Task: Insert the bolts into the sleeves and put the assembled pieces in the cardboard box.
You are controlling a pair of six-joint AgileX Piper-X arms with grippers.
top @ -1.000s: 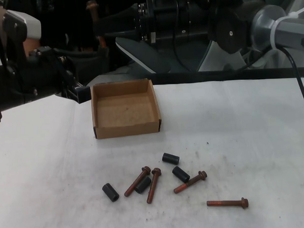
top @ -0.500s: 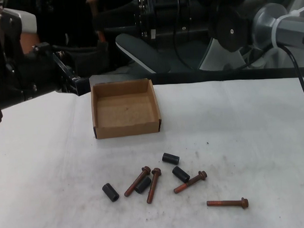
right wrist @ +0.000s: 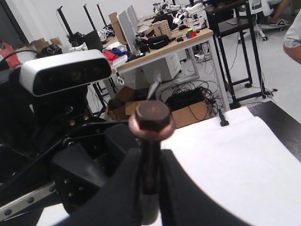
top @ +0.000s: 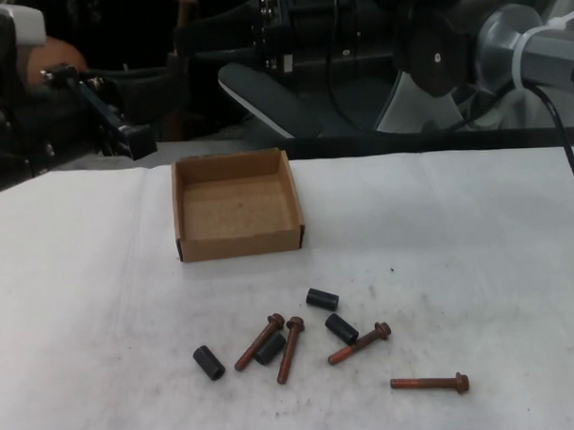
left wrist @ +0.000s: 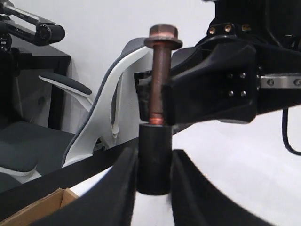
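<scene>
A black sleeve (left wrist: 153, 160) stands upright, and my left gripper (left wrist: 154, 162) is shut on it. A rusty bolt (left wrist: 161, 75) goes down into the sleeve's top, head up. My right gripper (right wrist: 149, 162) is shut on the bolt's (right wrist: 150, 121) shaft, and its black body (left wrist: 211, 84) shows just behind the bolt. Both arms meet high above the bench's back left, the left arm (top: 48, 129) at the far left and the right arm (top: 356, 29) reaching across. The empty cardboard box (top: 235, 205) sits below them. Several loose bolts (top: 430, 384) and sleeves (top: 208, 362) lie on the white cloth in front.
The loose parts cluster at the front centre: a sleeve (top: 322, 299), another sleeve (top: 341, 328), and bolts (top: 290, 349) beside them. White cloth (top: 477, 265) lies bare to the right and left of the pile. Chairs and equipment stand behind the bench.
In the high view the left arm's dark end has risen and drawn back toward the upper left, away from the box's corner. The parts on the bench have not moved.
</scene>
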